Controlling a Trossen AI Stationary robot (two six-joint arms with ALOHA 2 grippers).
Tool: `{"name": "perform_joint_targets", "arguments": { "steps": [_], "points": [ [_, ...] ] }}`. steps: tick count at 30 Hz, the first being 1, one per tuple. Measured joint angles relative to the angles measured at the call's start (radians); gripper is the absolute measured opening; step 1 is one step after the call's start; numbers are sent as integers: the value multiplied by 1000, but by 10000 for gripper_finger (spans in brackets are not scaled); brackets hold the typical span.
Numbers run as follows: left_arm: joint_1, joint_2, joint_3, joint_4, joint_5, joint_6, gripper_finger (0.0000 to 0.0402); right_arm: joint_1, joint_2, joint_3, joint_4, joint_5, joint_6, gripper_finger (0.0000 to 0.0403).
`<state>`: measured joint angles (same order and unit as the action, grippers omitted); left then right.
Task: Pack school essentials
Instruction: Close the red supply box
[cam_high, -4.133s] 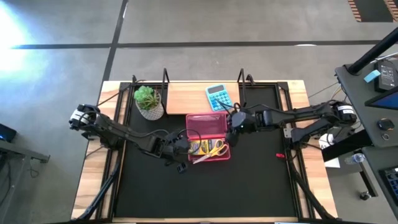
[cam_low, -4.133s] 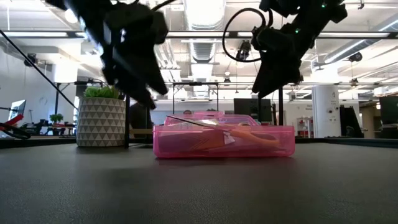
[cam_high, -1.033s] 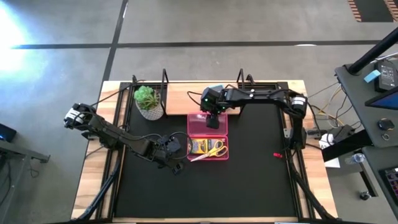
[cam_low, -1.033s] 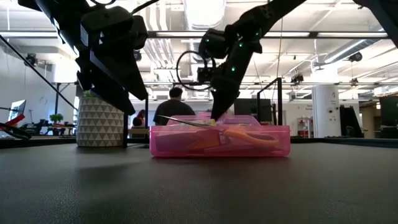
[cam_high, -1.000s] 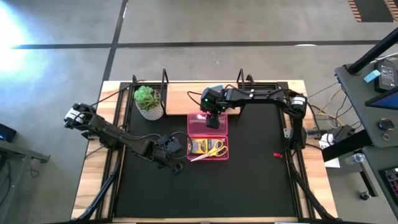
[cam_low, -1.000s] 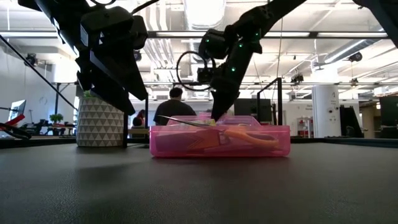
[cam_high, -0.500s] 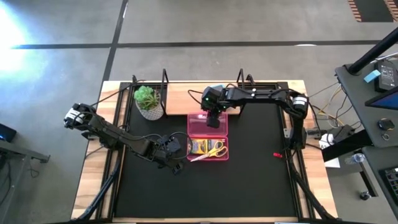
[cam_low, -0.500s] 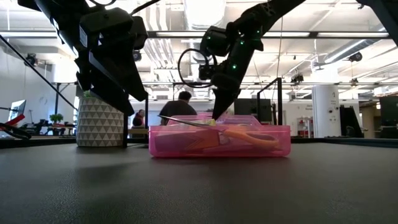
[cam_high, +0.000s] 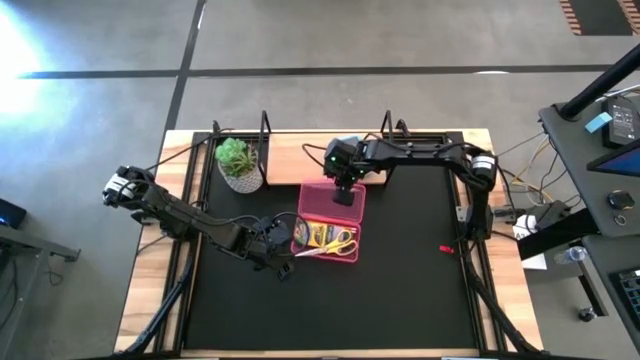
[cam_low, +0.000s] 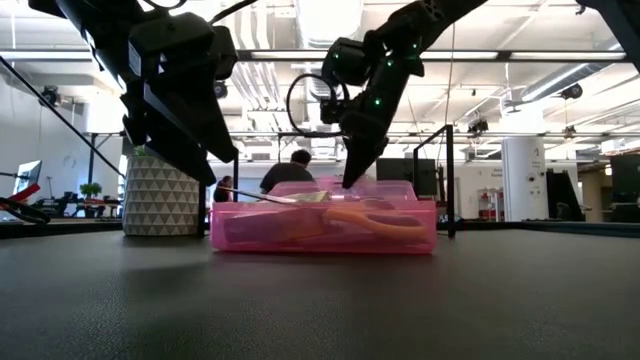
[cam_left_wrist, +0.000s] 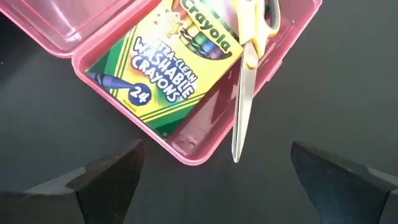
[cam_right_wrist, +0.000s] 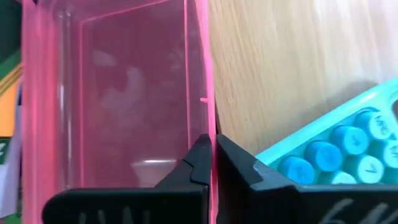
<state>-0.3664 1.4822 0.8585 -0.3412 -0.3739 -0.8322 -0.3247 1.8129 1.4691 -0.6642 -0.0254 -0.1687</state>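
The right gripper (cam_high: 341, 187) is pinched shut on the far rim of the pink box's (cam_high: 345, 216) open lid. From there the box runs lengthwise toward the near side, holding the crayon box (cam_left_wrist: 165, 68) and scissors (cam_left_wrist: 247, 74). The left gripper (cam_high: 280, 243), fingers apart, waits just beside the box's near left corner.

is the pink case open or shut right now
Open. The pink case lies with its lid flat beside the tray, crayon box and scissors exposed; the right hand pinches the lid's rim.
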Motion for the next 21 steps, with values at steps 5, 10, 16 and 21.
{"name": "perform_joint_targets", "arguments": {
  "steps": [5,10,16,21],
  "points": [
    [0,0,0,1,-14,1,389,11,-17,42,-34,2,0,9],
    [2,2,0,2,-94,1,389,33,-30,68,-39,2,7,9],
    [39,1,0,14,-287,0,389,84,-31,75,-60,-1,40,9],
    [102,-6,0,18,-477,-60,389,121,-31,75,-63,-1,50,9]
  ]
}}
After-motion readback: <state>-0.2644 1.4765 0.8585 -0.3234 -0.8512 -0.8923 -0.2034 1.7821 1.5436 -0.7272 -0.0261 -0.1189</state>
